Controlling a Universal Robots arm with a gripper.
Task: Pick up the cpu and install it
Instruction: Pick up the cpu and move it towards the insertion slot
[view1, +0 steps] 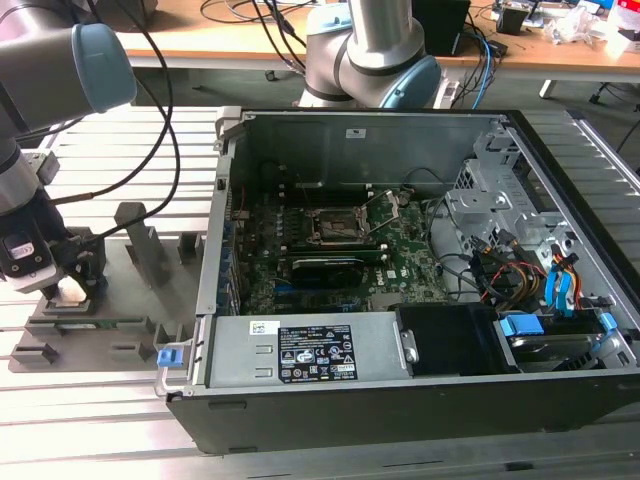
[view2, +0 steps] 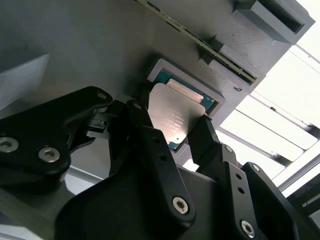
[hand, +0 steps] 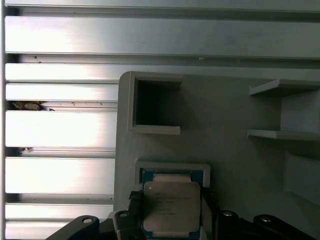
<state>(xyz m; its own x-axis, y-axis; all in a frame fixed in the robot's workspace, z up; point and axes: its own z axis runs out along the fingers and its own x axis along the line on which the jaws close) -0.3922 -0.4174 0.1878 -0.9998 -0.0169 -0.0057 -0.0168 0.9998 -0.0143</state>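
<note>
Slatted table (view1: 90, 425); downward-pointing gripper (hand: 172, 212) clasps cpu (hand: 171, 199)

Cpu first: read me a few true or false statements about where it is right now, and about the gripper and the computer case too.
1. The gripper is down at the cpu on the grey holder tray. True.
2. The cpu is already seated in the motherboard socket. False: it is at the tray's recess, outside the computer case.
3. The computer case lies open, with its motherboard exposed. True.
4. The holder tray is on the exterior view's right of the case. False: it is on the exterior view's left.
</note>
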